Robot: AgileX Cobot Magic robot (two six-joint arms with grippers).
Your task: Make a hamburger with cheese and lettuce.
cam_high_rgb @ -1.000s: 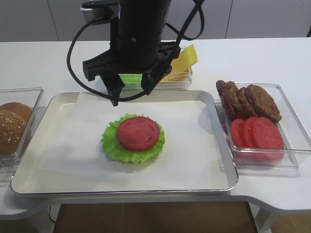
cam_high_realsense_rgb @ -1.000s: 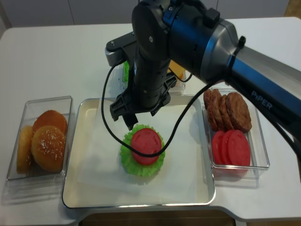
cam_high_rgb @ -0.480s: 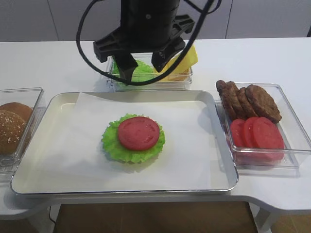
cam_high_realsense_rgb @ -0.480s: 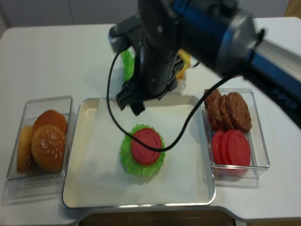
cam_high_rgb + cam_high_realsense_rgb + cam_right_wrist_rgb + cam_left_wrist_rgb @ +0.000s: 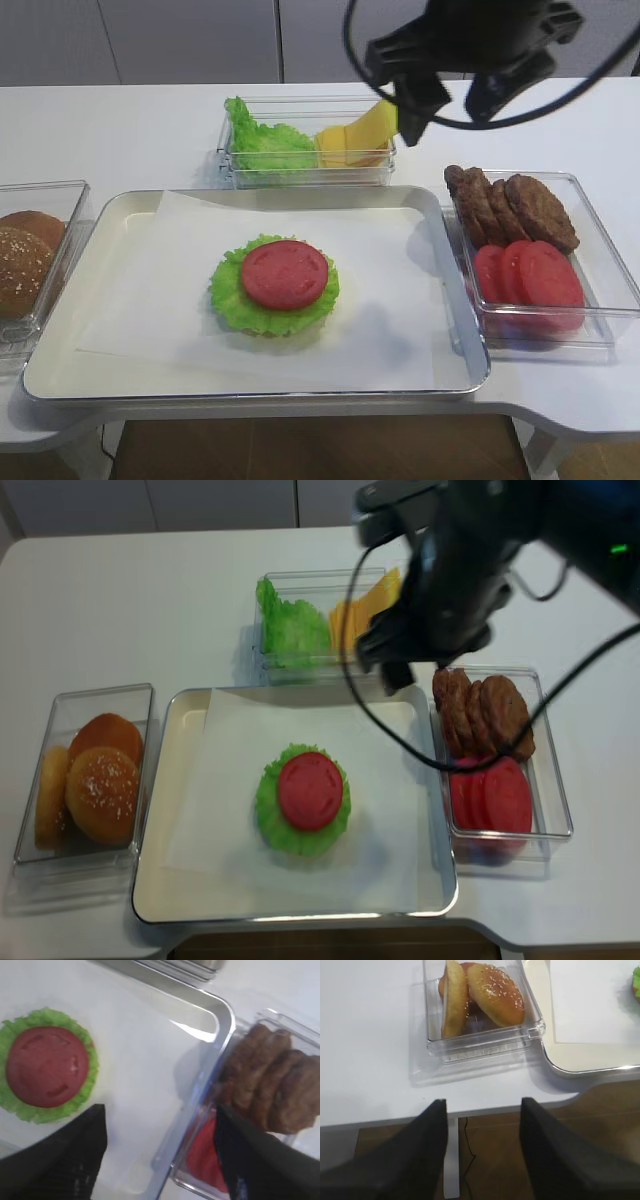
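Hovering with jaws spread and empty, the right gripper hangs over the tray's right rim, between the hamburger and the patties.

The hamburger sits mid-tray, lettuce under a tomato slice; cheese waits in the far bin. A careless descent risks clipping the rim or dislodging the loose tomato. The left gripper idles open off-table.

Tomato-topped hamburger sits on tray
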